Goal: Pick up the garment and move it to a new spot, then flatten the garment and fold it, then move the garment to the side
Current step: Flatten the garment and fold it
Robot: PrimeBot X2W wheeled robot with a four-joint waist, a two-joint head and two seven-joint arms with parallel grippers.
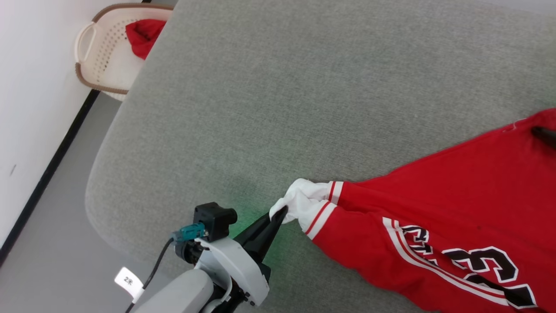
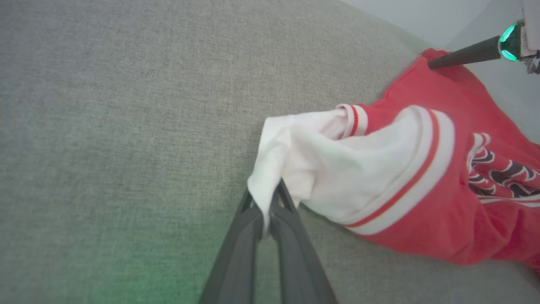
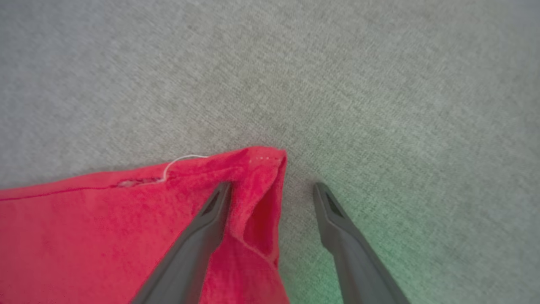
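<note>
The garment (image 1: 443, 204), a red jersey with white sleeves, striped trim and black lettering, lies on the grey cushioned surface (image 1: 278, 87) at the lower right. My left gripper (image 1: 281, 213) is shut on the tip of the white sleeve (image 2: 295, 164), which shows pinched between its dark fingers (image 2: 236, 249) in the left wrist view. My right gripper (image 3: 272, 190) is open at a red corner of the garment (image 3: 261, 162); one finger (image 3: 202, 228) lies on the cloth, the other (image 3: 337, 228) on bare fabric. A right fingertip (image 1: 545, 134) pokes in at the head view's right edge.
A cream perforated laundry basket (image 1: 97, 56) with a small red cloth (image 1: 143, 34) in it stands on the floor beyond the surface's far left edge. A white wall with a black skirting strip (image 1: 47, 174) runs along the left. The grey surface stretches wide above the garment.
</note>
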